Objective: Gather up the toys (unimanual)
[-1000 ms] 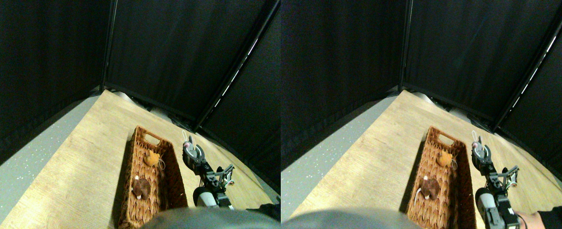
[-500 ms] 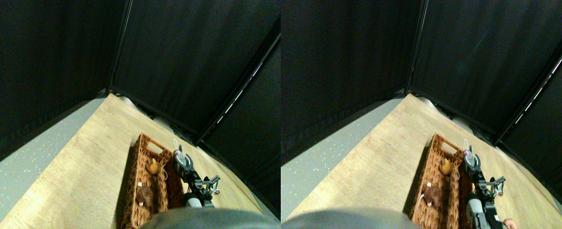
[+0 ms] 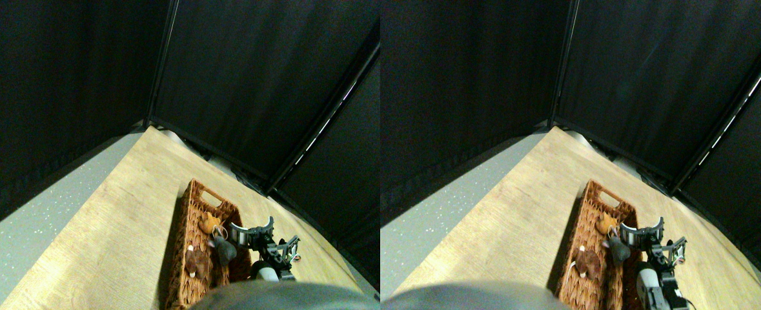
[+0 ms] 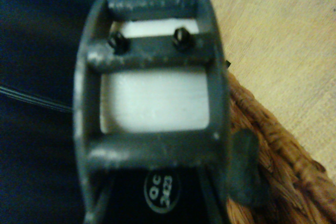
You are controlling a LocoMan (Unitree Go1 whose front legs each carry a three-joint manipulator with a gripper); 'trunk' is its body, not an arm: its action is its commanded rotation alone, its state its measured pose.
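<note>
Basket: I see a long brown woven wicker basket (image 3: 190, 213) lying on the pale wooden table (image 3: 128, 213), a handle slot at its far end.
Toys inside: a small orange plush animal (image 3: 209, 223) toward the far end; a small brown plush animal with a white patch (image 3: 196, 265) nearer me; a small grey plush animal (image 3: 224, 250) by the basket's right wall, between the two.
Right gripper (image 3: 251, 234): spread wide over the basket's right rim, nothing between the jaws; the grey toy sits just below it, apart.
Wrist view: the dark jaw frame fills it; a grey plush bit (image 4: 242, 169) shows against the weave.
Handling, my judgement: light, soft, squashy, not fragile; fuzzy pile grips well; the body gives under the pinch.
Hold: I would pinch across the body's middle, not the thin string loop.
</note>
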